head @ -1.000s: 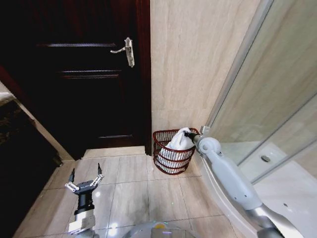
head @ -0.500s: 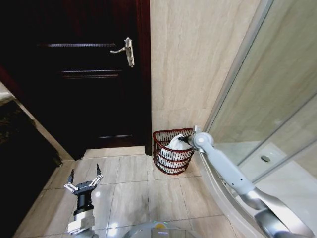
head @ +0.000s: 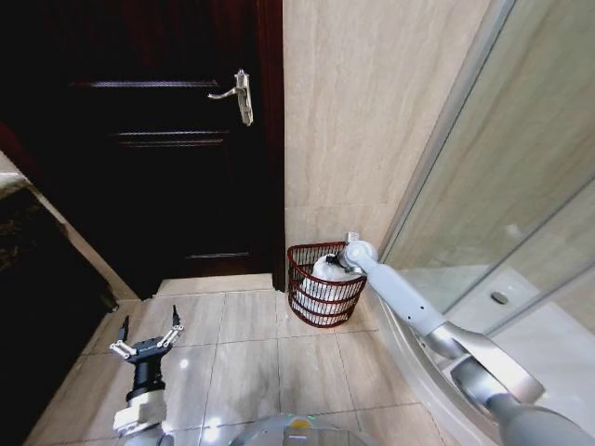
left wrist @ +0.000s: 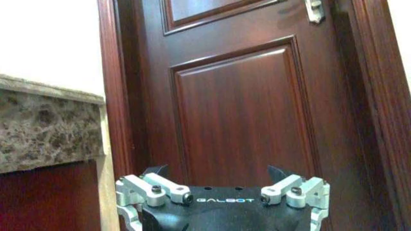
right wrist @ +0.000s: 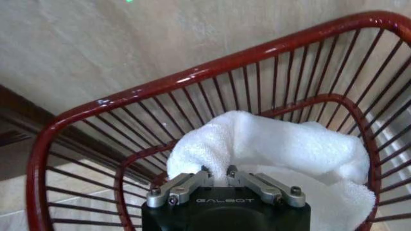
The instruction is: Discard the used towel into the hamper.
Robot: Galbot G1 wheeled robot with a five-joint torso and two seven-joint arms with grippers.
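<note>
The hamper, a dark red wire basket, stands on the floor against the beige wall beside the door. The white towel lies bunched inside it, below the rim. My right gripper reaches over the hamper's rim into the basket. The right wrist view shows my right gripper pinching a fold of the towel within the hamper's rim, its jaws nearly together. My left gripper hangs open and low over the floor tiles at the left, far from the hamper, and faces the door as the left gripper.
A dark wooden door with a metal handle stands left of the hamper. A glass shower enclosure with a curved base runs along the right. A stone-topped cabinet is at the far left. Open floor tiles lie in front.
My right arm has stretched farther in over the hamper, and the towel has sunk from above the rim to inside the basket. The left gripper has shifted slightly left.
</note>
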